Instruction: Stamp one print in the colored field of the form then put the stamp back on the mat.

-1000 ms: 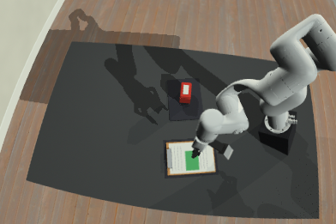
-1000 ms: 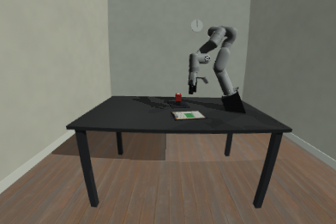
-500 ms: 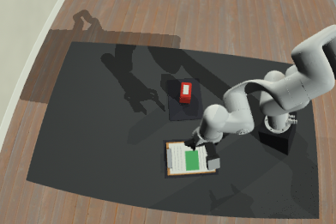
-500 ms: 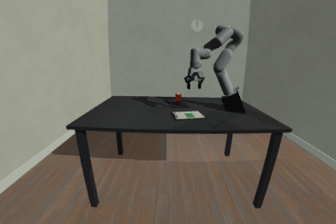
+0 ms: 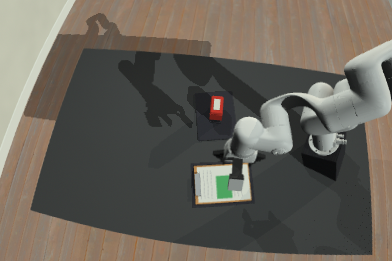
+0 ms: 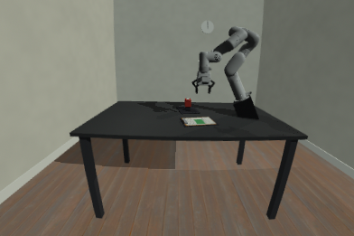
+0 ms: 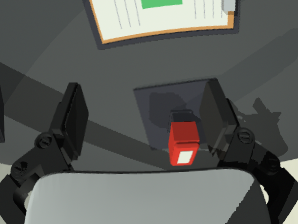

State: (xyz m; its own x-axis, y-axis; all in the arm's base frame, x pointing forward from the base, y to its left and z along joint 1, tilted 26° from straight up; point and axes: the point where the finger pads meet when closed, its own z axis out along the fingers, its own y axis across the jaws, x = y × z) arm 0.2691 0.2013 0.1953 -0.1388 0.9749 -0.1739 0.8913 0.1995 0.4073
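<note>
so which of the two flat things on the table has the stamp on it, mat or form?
The dark mat: the red stamp stands on it. The clipboard form with the green field carries nothing.

A gripper [image 6: 203, 89] with fingers spread wide and empty is seen high above a black table [image 6: 135, 126], on which a red stamp [image 6: 188, 102] and a form [image 6: 198, 121] are set apart.

We're seeing the table [image 6: 135, 126] looking matt black, smooth, no glare. Floor [image 6: 181, 196] is showing wood planks w/ visible grain, slight sheen. Arm [image 5: 280, 112] is looking like smooth pale grey plastic or painted metal, satin. Gripper [image 7: 149, 156] fingers: matt black. Stamp [image 7: 182, 141] is showing glossy-ish red plastic. Form [image 5: 212, 173] is looking like white paper on a wood-toned clipboard; mat [image 7: 156, 99] dull dark grey.
</note>
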